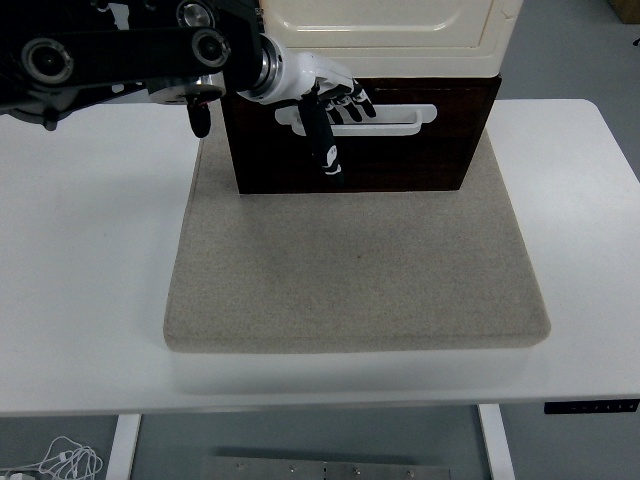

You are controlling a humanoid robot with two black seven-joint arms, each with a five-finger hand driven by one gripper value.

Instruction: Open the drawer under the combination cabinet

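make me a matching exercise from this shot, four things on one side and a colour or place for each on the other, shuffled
Things:
1. drawer
2. handle
3. mat
4. left hand

Colour or place:
A. beige, spread on the white table
B. dark brown, under the cream cabinet
C. at the left end of the handle, one finger pointing down over the drawer front
D. white, across the top of the drawer front

Pairs: 1-B, 2-D, 3-A, 4-C
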